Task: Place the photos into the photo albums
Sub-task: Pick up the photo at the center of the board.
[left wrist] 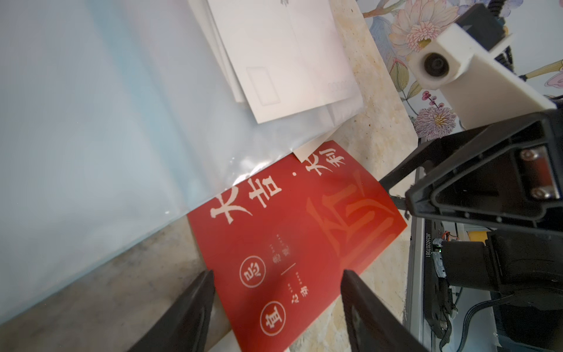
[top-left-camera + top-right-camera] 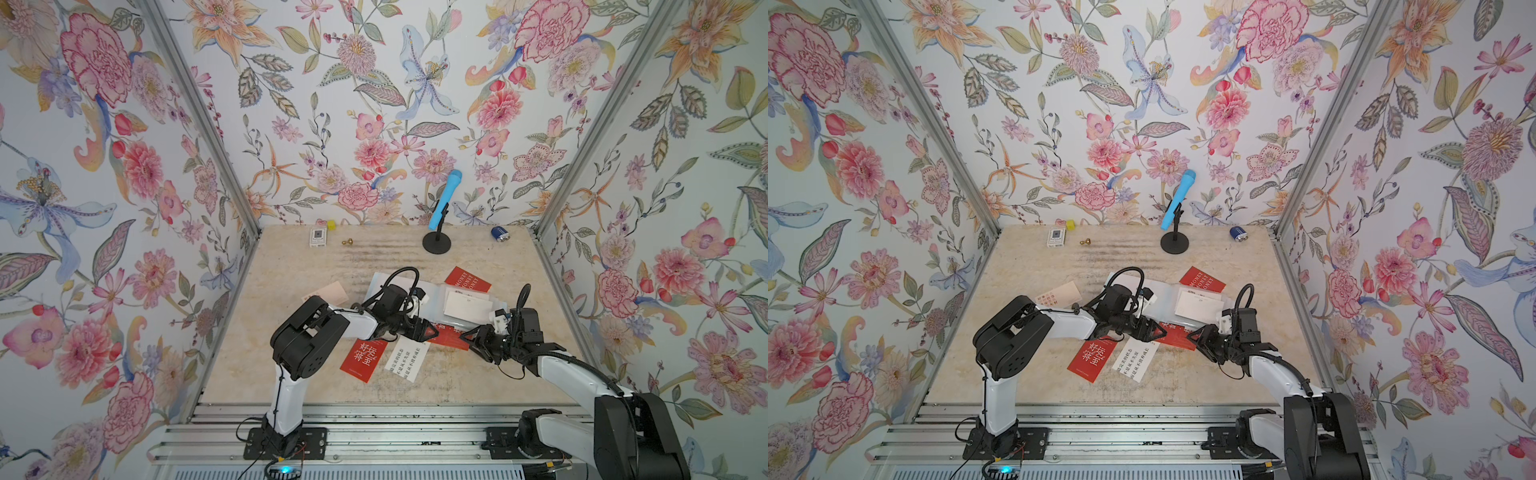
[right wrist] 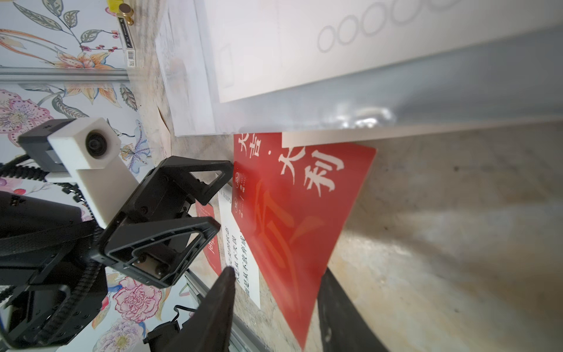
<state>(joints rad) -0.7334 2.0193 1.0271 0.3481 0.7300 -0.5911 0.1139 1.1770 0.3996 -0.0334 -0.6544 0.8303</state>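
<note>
Album position: the photo album (image 2: 430, 291) lies open in the middle of the tabletop (image 2: 316, 266) with its clear sleeve pages facing up. A white photo (image 2: 465, 305) rests on its right-hand page. Whether that photo sits inside a sleeve or on top of one cannot be told.

Red photo (image 2: 451, 340) with white Chinese lettering lies at the album's near edge, between the two tools. In the left wrist view one end of it goes under the edge of a clear sleeve.

Left tool (image 2: 434, 331) reaches in from the left, its tips at the left end of this red photo. In its wrist view the jaws stand wide apart, one on either side of the card's corner, and hold nothing.

Right tool (image 2: 467, 336) faces it from the card's other end. In the right wrist view its jaws are part-way apart, and a corner of the red photo runs down between them. There is a gap between the fingers; whether either pad touches the card cannot be told.

Other photos:
- A second red photo (image 2: 363, 359) and a text-printed white photo (image 2: 407, 359) lie side by side on the tabletop, nearer than the left tool.
- The "MONEY" photo (image 2: 467, 280) lies at the album's far right corner.
- A pale pink photo (image 2: 330, 291) lies left of the album, partly hidden by the left arm.

Back edge, well apart from the work: a small white box (image 2: 318, 238), a yellow block (image 2: 331, 225), a blue microphone (image 2: 444, 199) on a black stand, and a blue can (image 2: 498, 233).
</note>
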